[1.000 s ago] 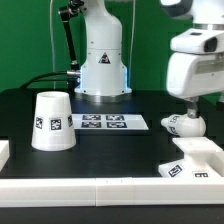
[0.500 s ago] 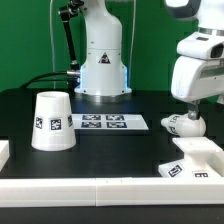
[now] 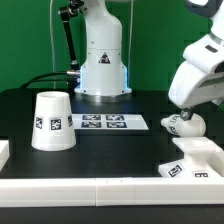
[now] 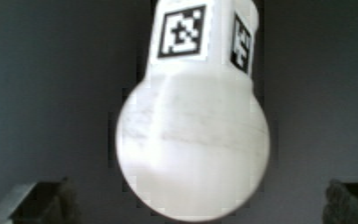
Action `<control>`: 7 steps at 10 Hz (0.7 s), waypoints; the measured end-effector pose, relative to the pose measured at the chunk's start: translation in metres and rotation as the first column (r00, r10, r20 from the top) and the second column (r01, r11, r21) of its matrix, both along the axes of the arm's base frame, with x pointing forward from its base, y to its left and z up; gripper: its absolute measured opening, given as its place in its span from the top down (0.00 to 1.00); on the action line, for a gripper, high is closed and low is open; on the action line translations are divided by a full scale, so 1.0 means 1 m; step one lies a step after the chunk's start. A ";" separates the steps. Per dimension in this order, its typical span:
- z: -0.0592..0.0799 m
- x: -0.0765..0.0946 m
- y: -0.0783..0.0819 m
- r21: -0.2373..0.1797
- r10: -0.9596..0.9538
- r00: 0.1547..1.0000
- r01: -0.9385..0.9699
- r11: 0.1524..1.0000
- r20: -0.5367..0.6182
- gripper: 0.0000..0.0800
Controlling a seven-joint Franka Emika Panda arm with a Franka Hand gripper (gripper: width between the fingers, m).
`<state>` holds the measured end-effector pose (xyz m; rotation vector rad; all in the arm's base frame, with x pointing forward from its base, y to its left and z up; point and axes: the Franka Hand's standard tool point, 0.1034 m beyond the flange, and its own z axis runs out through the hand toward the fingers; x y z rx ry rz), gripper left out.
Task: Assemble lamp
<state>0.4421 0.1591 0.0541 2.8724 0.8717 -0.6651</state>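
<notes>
black table takes up most of the exterior view, with a green backdrop behind it and a white rail along its front edge. the glossy white robot arm stands on its pedestal at the back centre. its forward part leans in from the exterior view's right, tilted over the table.

of the lamp parts, the shade is the largest. this white truncated cone stands upright with its wide end down at the exterior view's left, a square tag on the side facing the camera, well apart from the other two parts. the base sits at the exterior view's right, close to the front rail, a flat slab with a raised neck on top and a tag on its near side.

the marker board lies flat in the middle of the table, between the shade and the bulb.

the bulb lies on its side on the table, just behind the base and near the marker board's end at the exterior view's right. in the wrist view its smooth rounded end takes up the middle of the picture and its narrow tagged neck points away from the fingers.

the gripper hangs just over the bulb, spread wide. its dark fingertips show on either side of the rounded end, with a gap to the bulb on each side, so it holds nothing.
</notes>
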 end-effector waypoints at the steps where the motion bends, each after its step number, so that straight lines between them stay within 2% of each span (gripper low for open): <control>1: 0.001 -0.008 -0.002 -0.039 -0.003 0.997 -0.001 0.999 -0.082 0.13; 4: -0.004 -0.009 0.001 -0.111 -0.010 0.969 -0.018 0.994 -0.246 0.13; 5: -0.007 -0.014 -0.002 -0.149 -0.021 0.951 -0.026 0.989 -0.310 0.13; 7: -0.015 -0.017 -0.006 -0.196 -0.030 0.918 -0.052 0.979 -0.395 0.13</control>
